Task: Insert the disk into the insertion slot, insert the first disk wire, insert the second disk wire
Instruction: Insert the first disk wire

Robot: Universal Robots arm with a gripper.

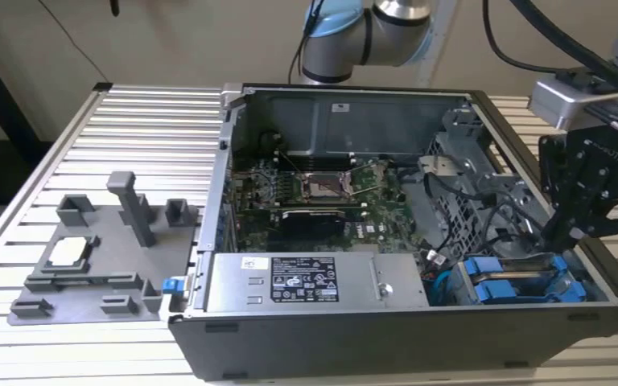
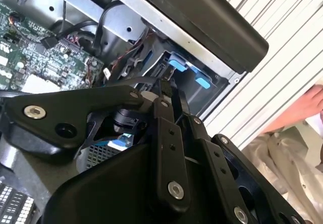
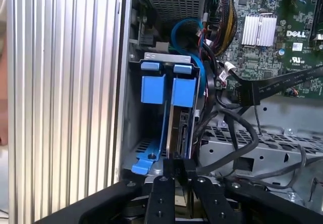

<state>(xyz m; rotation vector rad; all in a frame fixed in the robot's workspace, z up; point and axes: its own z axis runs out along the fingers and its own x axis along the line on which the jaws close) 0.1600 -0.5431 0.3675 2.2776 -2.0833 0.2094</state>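
Note:
The disk (image 3: pixel 177 128) stands on edge in the insertion slot (image 3: pixel 151 133) of the drive cage, its bright blue carrier tab (image 3: pixel 182 89) at the far end. Beside it is a second blue carrier tab (image 3: pixel 153 85). My gripper (image 3: pixel 177 169) is shut on a black disk wire near the disk's near edge, the two black fingers (image 3: pixel 162 193) pressed close on either side. In the exterior view the gripper (image 1: pixel 562 235) reaches down into the open computer case (image 1: pixel 320 342) above the blue carriers (image 1: pixel 513 283). In the second wrist view the fingertips (image 2: pixel 160 94) meet near the blue tabs (image 2: pixel 187 71).
Black cables (image 3: pixel 237 133) and a blue cable (image 3: pixel 182 28) lie loose beside the cage, over the motherboard (image 1: pixel 309 197). A grey fixture plate (image 1: pixel 94 257) sits on the slatted table at the exterior view's left. A person's hand (image 2: pixel 309 107) is near the case's outer side.

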